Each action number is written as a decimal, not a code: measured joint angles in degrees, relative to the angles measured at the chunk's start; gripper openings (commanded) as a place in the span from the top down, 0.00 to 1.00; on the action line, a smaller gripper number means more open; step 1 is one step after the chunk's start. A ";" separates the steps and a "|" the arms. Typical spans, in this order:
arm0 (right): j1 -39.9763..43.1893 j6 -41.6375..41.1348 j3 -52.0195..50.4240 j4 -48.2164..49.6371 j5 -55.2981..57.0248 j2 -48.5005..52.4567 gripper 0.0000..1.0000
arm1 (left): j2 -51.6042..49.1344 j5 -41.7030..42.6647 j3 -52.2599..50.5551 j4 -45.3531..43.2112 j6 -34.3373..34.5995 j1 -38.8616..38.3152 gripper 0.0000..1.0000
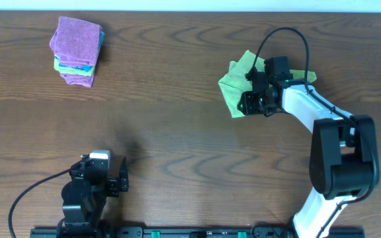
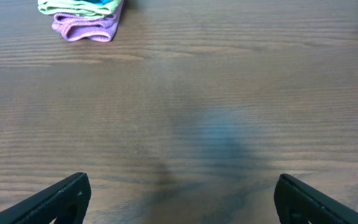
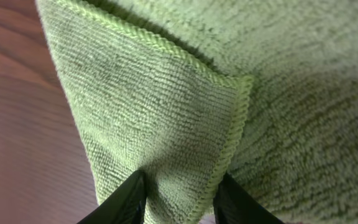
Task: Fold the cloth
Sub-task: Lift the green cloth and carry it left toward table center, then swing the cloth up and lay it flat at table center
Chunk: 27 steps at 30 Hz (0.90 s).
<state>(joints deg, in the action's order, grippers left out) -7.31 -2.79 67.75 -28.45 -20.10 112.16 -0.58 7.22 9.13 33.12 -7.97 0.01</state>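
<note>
Because only a thin hem sits between my right fingers (image 1: 250, 99), still closing on a folded corner of the green cloth (image 1: 231, 89), I worry it could slip out mid-fold, or that I might drag the whole cloth across the desk (image 1: 177, 132). It lies right of centre, towards the far edge. Left fingers (image 1: 116, 180) stand wide apart, holding nothing.
</note>
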 measured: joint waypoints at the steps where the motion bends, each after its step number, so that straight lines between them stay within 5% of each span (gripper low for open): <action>1: 0.00 -0.33 0.00 0.20 -1.05 0.13 0.71 | 0.00 0.02 0.00 0.00 0.00 0.00 0.05; 4: 0.00 -2.29 0.00 0.72 -4.59 0.55 0.78 | 0.00 0.00 0.00 0.00 0.00 0.00 0.05; 7: 0.00 -4.07 0.04 0.74 -8.13 0.72 0.99 | 0.00 0.00 0.00 0.00 0.00 0.00 0.05; 17: -2.67 -8.33 6.21 0.63 -22.27 0.70 0.99 | 0.00 0.02 0.00 0.00 0.00 0.00 0.05; 27: -21.66 -10.32 24.00 -1.77 -27.30 -1.62 0.98 | 0.00 0.00 0.00 -0.02 0.00 0.00 0.05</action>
<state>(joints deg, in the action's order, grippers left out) -28.97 -13.10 91.74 -30.22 -47.40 110.54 -0.58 7.22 9.13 33.10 -7.97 0.01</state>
